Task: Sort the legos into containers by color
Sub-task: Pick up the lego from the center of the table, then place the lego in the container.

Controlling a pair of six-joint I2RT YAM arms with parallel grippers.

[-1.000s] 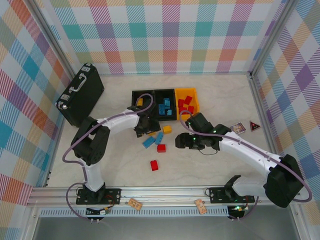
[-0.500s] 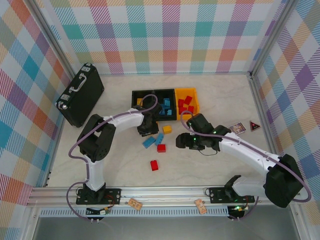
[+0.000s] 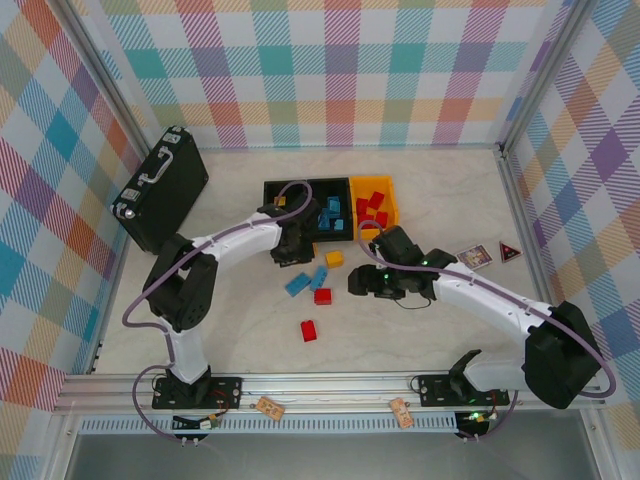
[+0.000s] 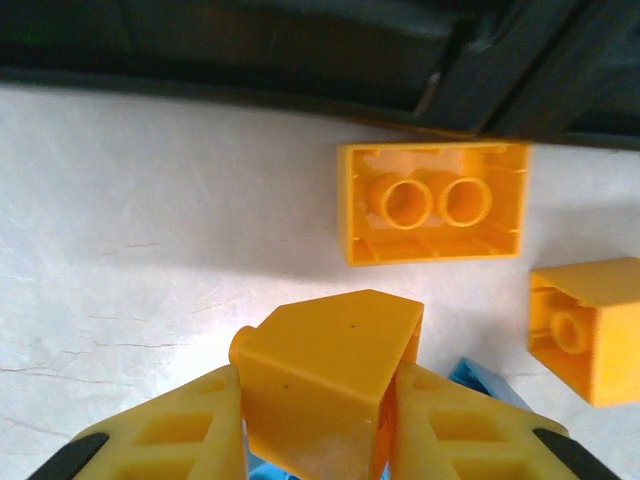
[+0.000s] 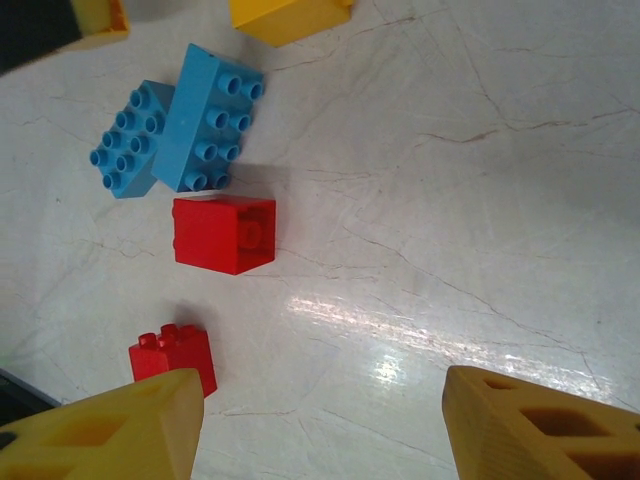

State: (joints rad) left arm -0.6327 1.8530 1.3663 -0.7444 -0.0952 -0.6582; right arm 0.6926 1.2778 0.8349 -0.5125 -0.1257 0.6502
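Left jaws clamped on a yellow-orange brick [image 4: 330, 385], held at 6 o'clock of the left black bin [image 3: 270, 190]. Right jaws stand open above the bench [image 5: 480, 150]. A loose red brick [image 3: 322, 296] and a blue brick [image 3: 297, 284] lie at their 9 o'clock.

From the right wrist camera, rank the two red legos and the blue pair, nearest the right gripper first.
From the right gripper:
1. Lower red lego, low left, beside a finger.
2. Upper red lego, middle left.
3. Blue pair, upper left.
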